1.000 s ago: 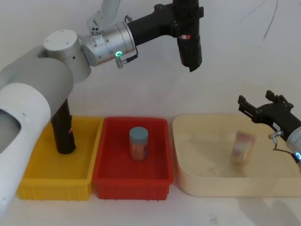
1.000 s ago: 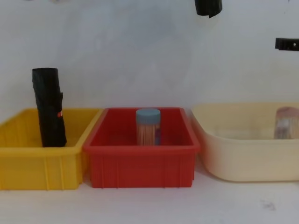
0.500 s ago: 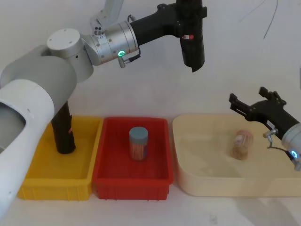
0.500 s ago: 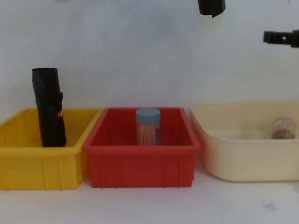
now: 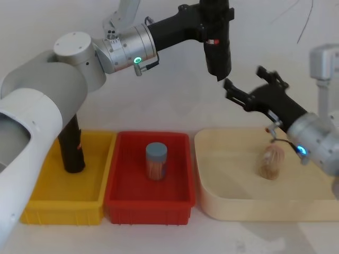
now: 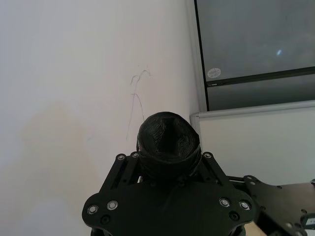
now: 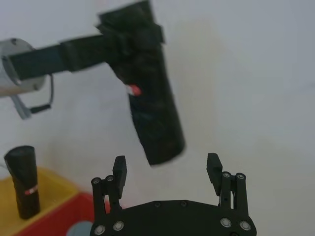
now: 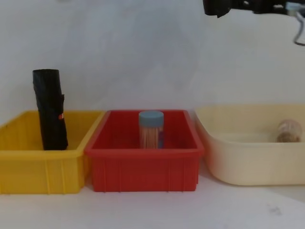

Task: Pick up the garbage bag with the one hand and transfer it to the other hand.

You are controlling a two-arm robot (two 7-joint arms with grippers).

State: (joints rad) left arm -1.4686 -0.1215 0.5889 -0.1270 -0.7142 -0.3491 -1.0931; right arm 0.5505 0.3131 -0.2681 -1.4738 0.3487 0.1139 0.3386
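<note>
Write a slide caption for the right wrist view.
Left gripper holds the tall black plastic-film roll by its top; right gripper, jaws open, faces its lower end.

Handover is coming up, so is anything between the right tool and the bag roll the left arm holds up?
Nothing visible does. The open right tool sits close by the lower end of the garbage bag, which the left tool grips up high, with only open air between them.

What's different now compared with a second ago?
The right gripper, open, rose from over the cream bin and moved left toward the garbage bag held high by the left gripper. The pale jar came to rest. The other black roll and blue-lidded jar stayed put.
</note>
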